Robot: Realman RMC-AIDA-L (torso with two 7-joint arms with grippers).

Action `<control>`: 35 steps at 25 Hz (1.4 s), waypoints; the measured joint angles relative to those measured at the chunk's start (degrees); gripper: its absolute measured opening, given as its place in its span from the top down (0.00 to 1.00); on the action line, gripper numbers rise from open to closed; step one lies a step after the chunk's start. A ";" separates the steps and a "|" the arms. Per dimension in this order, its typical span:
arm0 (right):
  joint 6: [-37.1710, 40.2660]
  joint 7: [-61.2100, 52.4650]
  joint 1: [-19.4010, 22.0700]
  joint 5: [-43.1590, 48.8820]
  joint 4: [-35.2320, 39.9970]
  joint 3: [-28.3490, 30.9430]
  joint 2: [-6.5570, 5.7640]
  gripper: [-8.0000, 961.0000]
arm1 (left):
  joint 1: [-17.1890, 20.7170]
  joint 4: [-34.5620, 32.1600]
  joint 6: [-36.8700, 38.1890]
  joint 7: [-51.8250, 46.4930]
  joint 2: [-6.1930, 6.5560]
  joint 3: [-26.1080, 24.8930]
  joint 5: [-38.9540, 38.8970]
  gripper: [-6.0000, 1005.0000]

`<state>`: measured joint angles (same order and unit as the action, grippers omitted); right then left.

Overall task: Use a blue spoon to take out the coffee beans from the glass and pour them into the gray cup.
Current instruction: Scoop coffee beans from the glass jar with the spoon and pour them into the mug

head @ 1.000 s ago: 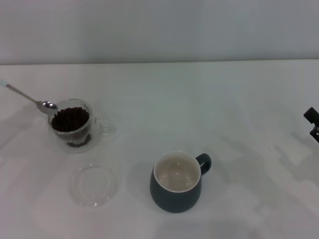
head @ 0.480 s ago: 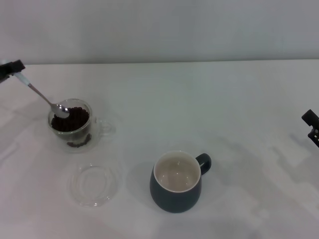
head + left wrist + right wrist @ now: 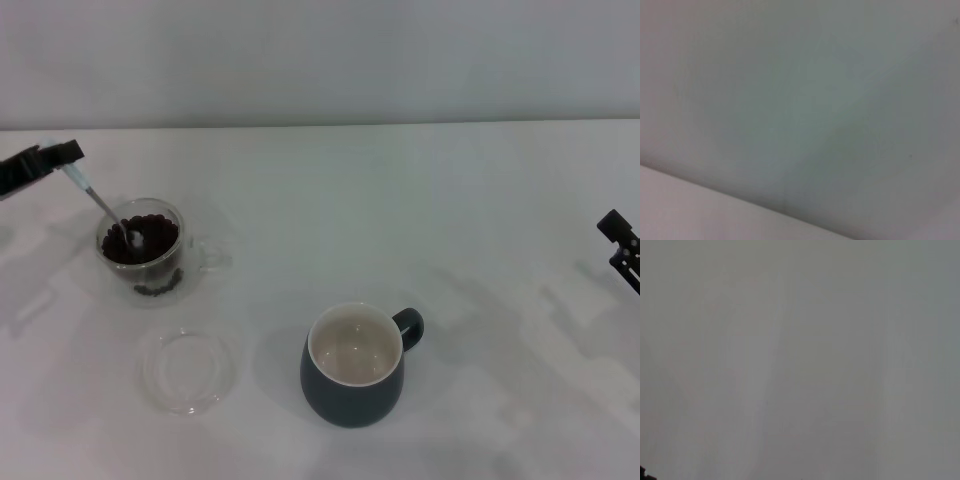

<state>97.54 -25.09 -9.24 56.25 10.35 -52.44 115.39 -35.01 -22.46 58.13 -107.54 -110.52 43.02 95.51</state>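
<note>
In the head view the glass (image 3: 145, 250) stands at the left of the table, holding dark coffee beans (image 3: 150, 235). My left gripper (image 3: 62, 156) comes in from the left edge, shut on the pale handle of the blue spoon (image 3: 100, 203). The spoon slants steeply down, its silver bowl dipped into the beans. The gray cup (image 3: 355, 365), cream inside and empty, stands near the table's front centre with its handle to the right. My right gripper (image 3: 620, 240) shows only as a dark tip at the right edge, away from everything. Both wrist views show only blank pale surface.
A flat clear glass dish (image 3: 187, 370) lies in front of the glass, left of the gray cup. The white table (image 3: 420, 210) stretches bare between the glass and the right edge.
My left gripper has moved in from the left edge toward the glass. The spoon has tipped steeper, and its bowl has gone from the rim down into the beans.
</note>
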 joint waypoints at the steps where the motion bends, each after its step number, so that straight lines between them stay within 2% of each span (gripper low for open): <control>1: -0.28 -0.05 -0.12 0.00 0.00 -0.04 0.00 0.36 | 0.03 0.00 -0.19 0.05 -0.30 0.02 0.06 0.86; 7: -1.23 -0.12 -0.55 0.00 0.00 -0.17 -0.04 0.36 | 0.50 0.11 -0.45 -0.03 -1.29 -0.26 -0.21 0.86; 11: -2.09 -0.11 -1.14 0.08 0.02 -0.27 -0.12 0.36 | 1.67 0.25 -0.48 -1.48 -2.38 -0.67 -0.74 0.86; 19: -2.91 0.02 -1.81 0.43 0.02 -0.28 -0.26 0.36 | 4.94 0.32 -0.29 -5.73 -3.68 -0.76 -4.66 0.86; 35: -4.91 0.05 -3.27 0.52 0.64 -0.69 -0.51 0.36 | 11.39 2.82 4.55 -8.43 -3.87 -0.75 -16.65 0.86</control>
<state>92.63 -25.04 -12.51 56.77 10.99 -53.13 114.88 -23.62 -19.64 62.68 -115.97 -114.40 42.28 78.86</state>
